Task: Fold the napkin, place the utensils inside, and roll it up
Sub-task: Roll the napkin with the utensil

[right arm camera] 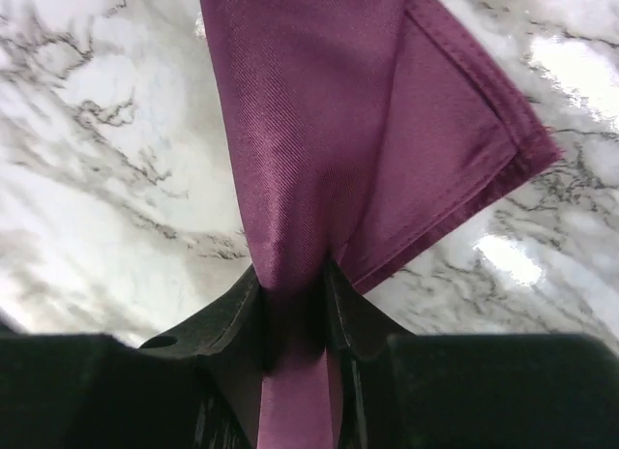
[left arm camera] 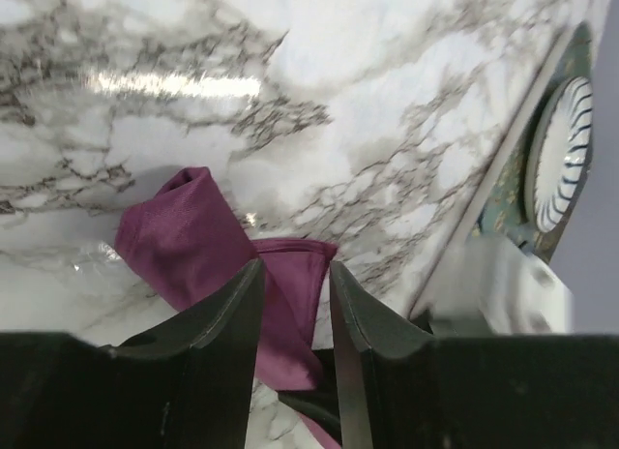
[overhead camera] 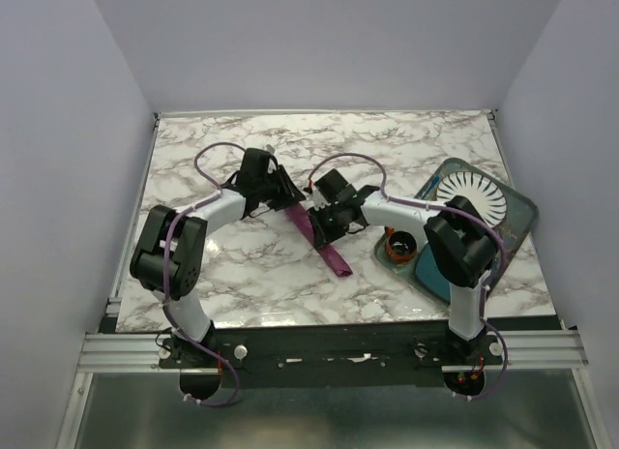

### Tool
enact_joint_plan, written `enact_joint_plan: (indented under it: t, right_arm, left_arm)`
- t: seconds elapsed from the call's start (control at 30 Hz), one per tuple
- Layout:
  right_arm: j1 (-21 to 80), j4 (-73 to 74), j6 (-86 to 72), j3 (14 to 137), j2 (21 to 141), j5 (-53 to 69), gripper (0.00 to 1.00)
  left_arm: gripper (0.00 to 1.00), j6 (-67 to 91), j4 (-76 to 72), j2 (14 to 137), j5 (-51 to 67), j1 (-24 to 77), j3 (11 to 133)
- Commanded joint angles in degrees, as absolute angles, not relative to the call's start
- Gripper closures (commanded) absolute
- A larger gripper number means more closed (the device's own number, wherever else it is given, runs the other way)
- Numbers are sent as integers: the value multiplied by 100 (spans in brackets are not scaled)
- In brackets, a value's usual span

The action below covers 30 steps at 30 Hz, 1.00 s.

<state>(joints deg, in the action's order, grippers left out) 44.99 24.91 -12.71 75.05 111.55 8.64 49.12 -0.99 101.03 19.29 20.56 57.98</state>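
The plum-purple napkin [overhead camera: 332, 256] lies as a narrow folded strip on the marble table, between the two arms. My right gripper [overhead camera: 323, 227] is shut on a bunched fold of it; in the right wrist view the cloth [right arm camera: 319, 110] runs up out of the closed gripper [right arm camera: 292, 275] and spreads onto the table. My left gripper [overhead camera: 287, 199] hangs over the strip's far end. In the left wrist view the left gripper [left arm camera: 295, 265] is open, with the napkin [left arm camera: 184, 231] lying below and between its jaws. The knife is not visible in any view.
A teal-blue mat [overhead camera: 515, 234] lies at the right edge with a white striped plate [overhead camera: 471, 199] on it. An orange-rimmed dark cup [overhead camera: 398, 244] stands by the mat's near left corner, close to the right arm. The plate [left arm camera: 559, 154] also shows in the left wrist view.
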Motion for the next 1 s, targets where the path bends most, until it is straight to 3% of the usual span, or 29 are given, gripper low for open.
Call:
enact_joint_plan:
  t: [0.0, 0.23, 0.43, 0.6, 0.8, 0.97]
  right_arm:
    - [3798, 2356, -1626, 7514, 11600, 4057, 69]
    - [2981, 2118, -1994, 7725, 12496, 6554, 68]
    - [2778, 2127, -1978, 7708, 12621, 6390, 66]
    - [2760, 2337, -1785, 7664, 12376, 5846, 62]
    - [2856, 2969, -1451, 7611, 11551, 4432, 45]
    - [3593, 3155, -1511, 7532, 10715, 2008, 31]
  left_arm:
    - [58, 4456, 633, 9414, 1468, 1978, 6240]
    - [61, 4913, -376, 9597, 2082, 2056, 5731]
    - [63, 5352, -1141, 10089, 2329, 2267, 5511]
    - [64, 5309, -1318, 10537, 2118, 2320, 5327]
    - [64, 5317, -1433, 10731, 1960, 2312, 5045]
    - [65, 5370, -1477, 10784, 1960, 2303, 4940]
